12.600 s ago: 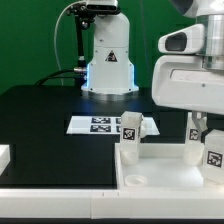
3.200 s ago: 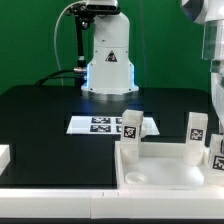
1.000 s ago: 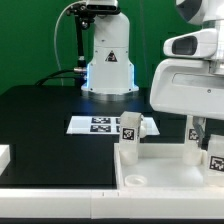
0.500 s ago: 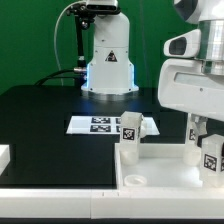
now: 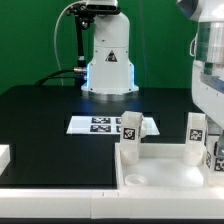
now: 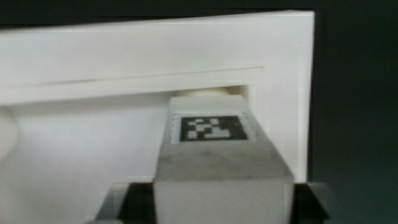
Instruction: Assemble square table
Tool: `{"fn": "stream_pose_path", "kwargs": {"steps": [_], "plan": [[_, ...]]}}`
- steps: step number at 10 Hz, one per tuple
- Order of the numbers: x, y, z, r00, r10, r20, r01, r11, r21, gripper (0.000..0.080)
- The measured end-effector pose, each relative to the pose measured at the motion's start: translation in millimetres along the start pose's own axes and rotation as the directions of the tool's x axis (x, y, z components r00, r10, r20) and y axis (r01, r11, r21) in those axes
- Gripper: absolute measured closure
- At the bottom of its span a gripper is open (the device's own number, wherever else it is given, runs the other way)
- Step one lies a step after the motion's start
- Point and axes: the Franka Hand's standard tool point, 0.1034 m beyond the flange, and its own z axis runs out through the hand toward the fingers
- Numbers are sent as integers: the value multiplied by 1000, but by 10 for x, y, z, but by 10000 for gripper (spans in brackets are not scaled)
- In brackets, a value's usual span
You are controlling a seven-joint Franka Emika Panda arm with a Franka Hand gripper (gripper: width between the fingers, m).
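The square table's white top [image 5: 165, 176] lies rim-up at the front right of the black table. Two white legs stand at its far corners, one [image 5: 130, 134] on the exterior view's left and one [image 5: 196, 134] on the right. A third leg [image 5: 215, 156] shows at the right edge of that view, partly cut off, under the arm [image 5: 208, 75]. In the wrist view my gripper [image 6: 221, 206] is shut on that tagged leg [image 6: 215, 150], a dark finger [image 6: 141, 204] on each side, and the leg's far end meets the white top [image 6: 107, 60].
The marker board [image 5: 98, 125] lies flat behind the top. The robot's white base [image 5: 108, 60] stands at the back centre. A small white piece [image 5: 4, 156] sits at the exterior view's left edge. A white ledge [image 5: 60, 205] runs along the table's front.
The arm's bulky white wrist has swung toward the exterior view's right and is now mostly out of frame. The held leg stays by the top's right side. The other legs have not moved.
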Motion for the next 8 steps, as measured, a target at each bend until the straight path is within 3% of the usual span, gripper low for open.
{"fn": "stream_pose_path", "kwargs": {"steps": [2, 7, 8], "plan": [[-8, 5, -5, 994, 112, -15, -112, 994, 8, 514], [11, 18, -7, 997, 80, -23, -80, 997, -1, 514], [22, -11, -78, 999, 33, -15, -33, 999, 9, 334]]}}
